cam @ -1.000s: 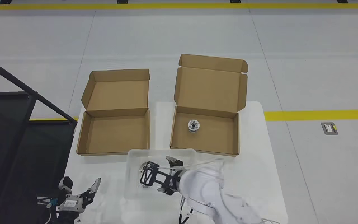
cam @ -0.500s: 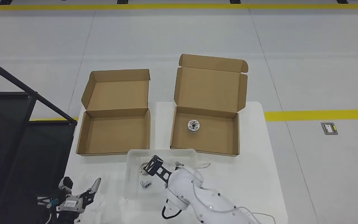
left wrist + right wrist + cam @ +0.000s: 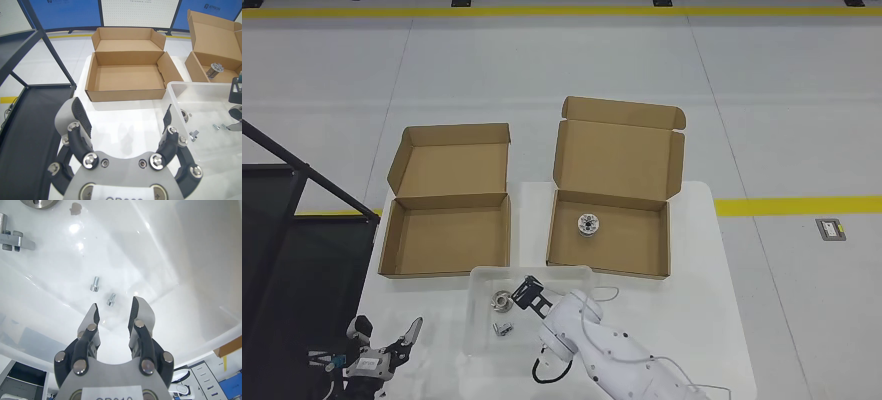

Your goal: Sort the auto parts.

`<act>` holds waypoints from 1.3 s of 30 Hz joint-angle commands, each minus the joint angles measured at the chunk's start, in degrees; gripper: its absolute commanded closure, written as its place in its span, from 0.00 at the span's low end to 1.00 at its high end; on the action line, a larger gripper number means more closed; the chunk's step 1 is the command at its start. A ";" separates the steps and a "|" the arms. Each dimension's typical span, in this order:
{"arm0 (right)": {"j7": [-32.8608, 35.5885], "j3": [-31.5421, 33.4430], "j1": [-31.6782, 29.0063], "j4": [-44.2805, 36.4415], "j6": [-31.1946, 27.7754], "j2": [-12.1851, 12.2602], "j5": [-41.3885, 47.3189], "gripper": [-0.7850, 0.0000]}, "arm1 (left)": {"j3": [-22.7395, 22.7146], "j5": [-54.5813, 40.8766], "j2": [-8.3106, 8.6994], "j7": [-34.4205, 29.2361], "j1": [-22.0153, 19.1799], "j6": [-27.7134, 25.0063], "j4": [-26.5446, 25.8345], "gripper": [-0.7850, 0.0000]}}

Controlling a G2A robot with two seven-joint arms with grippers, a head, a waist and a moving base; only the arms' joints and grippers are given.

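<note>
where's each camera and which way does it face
top view: above the arms, facing down on the table, left box, right box and clear bin; right gripper in the bin, left gripper beside it.
left wrist view: on the left wrist, facing across the table to the left box; own open gripper.
right wrist view: on the right wrist, facing down into the bin; own open gripper.
shared: both wrist views show the bin's two bolts.
</note>
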 commanded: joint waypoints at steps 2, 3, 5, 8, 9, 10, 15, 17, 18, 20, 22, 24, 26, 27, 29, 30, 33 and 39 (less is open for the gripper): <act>-0.17 0.05 0.15 1.51 0.32 -0.47 0.51 0.52 | 0.00 0.00 0.00 0.00 0.00 0.00 0.00 0.00; -0.51 0.12 0.23 2.06 0.35 -0.61 0.58 0.52 | 0.00 0.00 0.00 0.00 0.00 0.00 0.00 0.00; -1.10 0.21 0.29 2.92 1.06 -0.89 0.37 0.54 | 0.00 0.00 0.00 0.00 0.00 0.00 0.00 0.00; -2.32 0.38 0.16 3.84 1.11 -1.24 0.56 0.57 | 0.00 0.00 0.00 0.00 0.00 0.00 0.00 0.00; -2.54 0.43 0.15 4.20 1.32 -1.36 0.46 0.57 | 0.00 0.00 0.00 0.00 0.00 0.00 0.00 0.00; -2.60 0.41 0.17 4.56 1.52 -1.49 0.33 0.58 | 0.00 0.00 0.00 0.00 0.00 0.00 0.00 0.00; -2.81 0.56 0.51 6.36 2.11 -2.19 0.33 0.61 | 0.00 0.00 0.00 0.00 0.00 0.00 0.00 0.00; -3.05 0.79 0.60 6.98 1.94 -2.40 0.51 0.61 | 0.00 0.00 0.00 0.00 0.00 0.00 0.00 0.00; -3.21 0.87 0.63 7.26 1.88 -2.49 0.48 0.61 | 0.00 0.00 0.00 0.00 0.00 0.00 0.00 0.00; -3.41 1.07 0.65 7.80 1.74 -2.68 0.64 0.62 | 0.00 0.00 0.00 0.00 0.00 0.00 0.00 0.00; -3.72 1.24 0.69 8.33 1.52 -2.86 0.70 0.68 | 0.00 0.00 0.00 0.00 0.00 0.00 0.00 0.00; -3.93 1.44 0.75 8.79 1.39 -3.05 0.85 0.79 | 0.00 0.00 0.00 0.00 0.00 0.00 0.00 0.00; -3.94 1.50 0.84 9.10 1.20 -3.23 0.76 0.92 | 0.00 0.00 0.00 0.00 0.00 0.00 0.00 0.00; -3.94 1.55 0.86 9.19 1.17 -3.32 0.72 0.97 | 0.00 0.00 0.00 0.00 0.00 0.00 0.00 0.00; -3.77 1.66 0.88 9.17 1.16 -3.49 0.59 1.00 | 0.00 0.00 0.00 0.00 0.00 0.00 0.00 0.00; -3.66 1.73 0.91 9.00 1.13 -3.55 0.44 1.00 | 0.00 0.00 0.00 0.00 0.00 0.00 0.00 0.00; -4.32 2.38 0.55 6.63 0.23 -3.54 0.56 1.00 | 0.00 0.00 0.00 0.00 0.00 0.00 0.00 0.00; -4.73 6.82 -2.81 -7.33 -5.16 -1.64 -1.07 1.00 | 0.00 0.00 0.00 0.00 0.00 0.00 0.00 0.00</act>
